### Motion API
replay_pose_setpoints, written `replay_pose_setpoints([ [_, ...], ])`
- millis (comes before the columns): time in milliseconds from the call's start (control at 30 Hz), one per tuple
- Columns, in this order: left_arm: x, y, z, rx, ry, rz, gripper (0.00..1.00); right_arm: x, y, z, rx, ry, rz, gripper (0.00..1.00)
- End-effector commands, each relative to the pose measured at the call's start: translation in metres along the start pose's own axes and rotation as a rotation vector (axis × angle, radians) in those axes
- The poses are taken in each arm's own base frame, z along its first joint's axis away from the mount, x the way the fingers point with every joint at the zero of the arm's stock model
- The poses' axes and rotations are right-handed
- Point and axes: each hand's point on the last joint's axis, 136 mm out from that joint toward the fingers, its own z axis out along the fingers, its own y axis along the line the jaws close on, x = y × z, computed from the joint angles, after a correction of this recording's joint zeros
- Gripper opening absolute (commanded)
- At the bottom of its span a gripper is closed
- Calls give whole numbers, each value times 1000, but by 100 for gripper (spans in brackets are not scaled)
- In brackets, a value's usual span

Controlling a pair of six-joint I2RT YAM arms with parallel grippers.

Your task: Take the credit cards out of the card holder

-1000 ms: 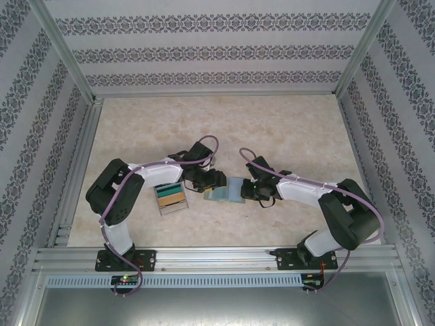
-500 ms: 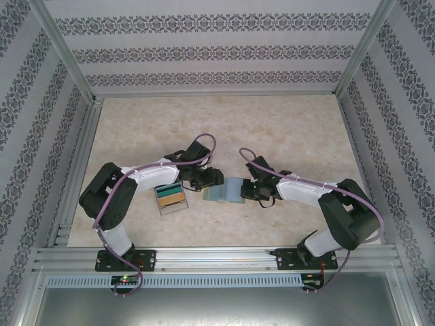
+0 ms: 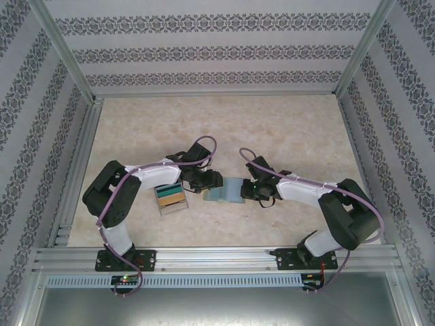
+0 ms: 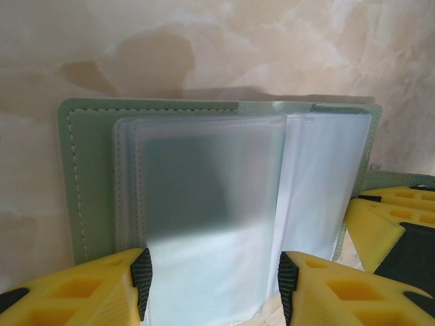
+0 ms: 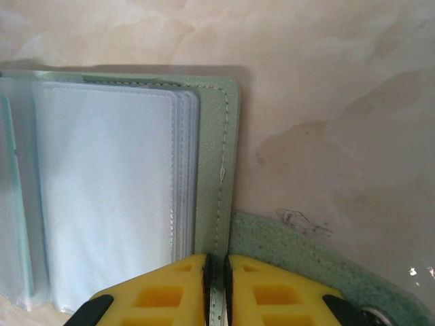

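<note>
The card holder (image 3: 224, 191) lies open on the marbled beige table (image 3: 285, 129), between my two grippers and just right of a clear tray of striped coloured cards (image 3: 170, 197). Its cover is soft sage-green with pale stitching along a rounded edge, and inside sits a stack of frosted plastic sleeves (image 4: 211, 190), smooth, milky and rectangular.

My left gripper (image 4: 213, 278) has its jaws standing apart, one black-padded yellow finger on each side of the top sleeve's near end. Whether the pads press on the sleeve's edges, I cannot tell. That sleeve looks bowed up off the others, with a darker patch showing through it.

My right gripper (image 5: 216, 272) is clenched. Its two yellow fingers are pinched almost together on the thin green rim of the cover's right leaf — just beside the stitched seam. A pebbled green tab (image 5: 306, 251) curves away along the table to the right, ending in a small metal snap.
</note>
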Motion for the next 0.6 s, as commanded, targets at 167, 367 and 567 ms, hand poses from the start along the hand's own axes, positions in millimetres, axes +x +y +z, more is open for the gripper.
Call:
replay_pose_setpoints([
  [167,5,15,-5,-63,2,2,53,18,-4,12,11,71,4,17],
  [367,4,17,-5,-70,-7,-2,53,18,-4,13,11,71,4,17],
  [567,4,15,-7,-62,-7,4,53,19,-4,14,10,75,4,17],
])
